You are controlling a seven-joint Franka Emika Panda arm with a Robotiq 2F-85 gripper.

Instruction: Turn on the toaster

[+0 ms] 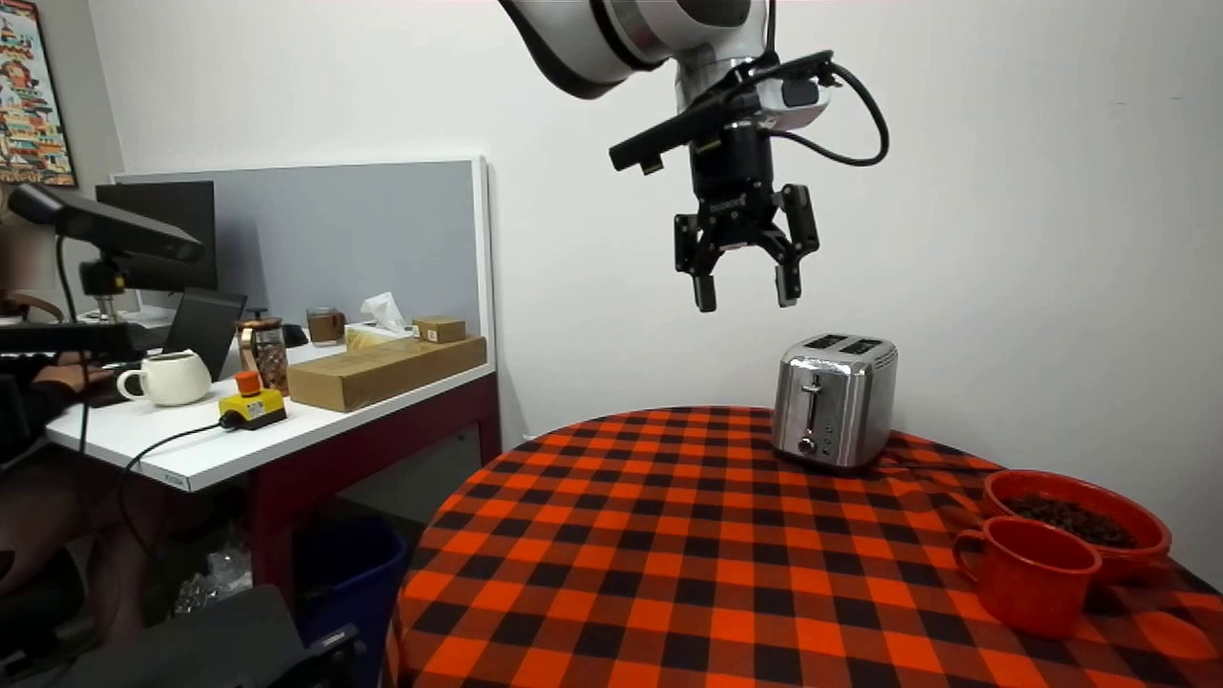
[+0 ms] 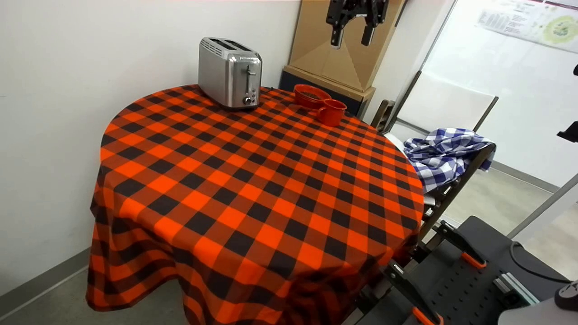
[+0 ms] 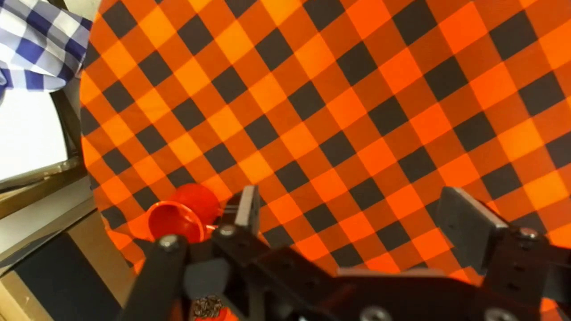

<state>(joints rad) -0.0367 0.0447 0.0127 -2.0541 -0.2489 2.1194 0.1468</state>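
Observation:
The shiny silver toaster (image 1: 874, 411) stands upright on the checkered table near the wall; it also shows in an exterior view (image 2: 216, 74). Its front has a lever (image 1: 812, 388) near the top of its slot, also visible in an exterior view (image 2: 250, 72), and a round knob (image 1: 807, 445) below. Its two top slots look dark. My gripper (image 1: 746, 294) is open and empty, pointing down in the air, higher than the toaster. It also shows in an exterior view (image 2: 352, 39). In the wrist view my fingers (image 3: 350, 196) are wide apart over tablecloth; the toaster is out of view there.
A red cup (image 1: 1037, 578) and a red bowl (image 1: 1142, 554) with dark bits stand at the table's edge. The cup also shows in the wrist view (image 3: 196, 203). A black cord (image 1: 941, 468) runs behind the toaster. A chair with a blue checkered cloth (image 2: 451, 153) stands beside the table.

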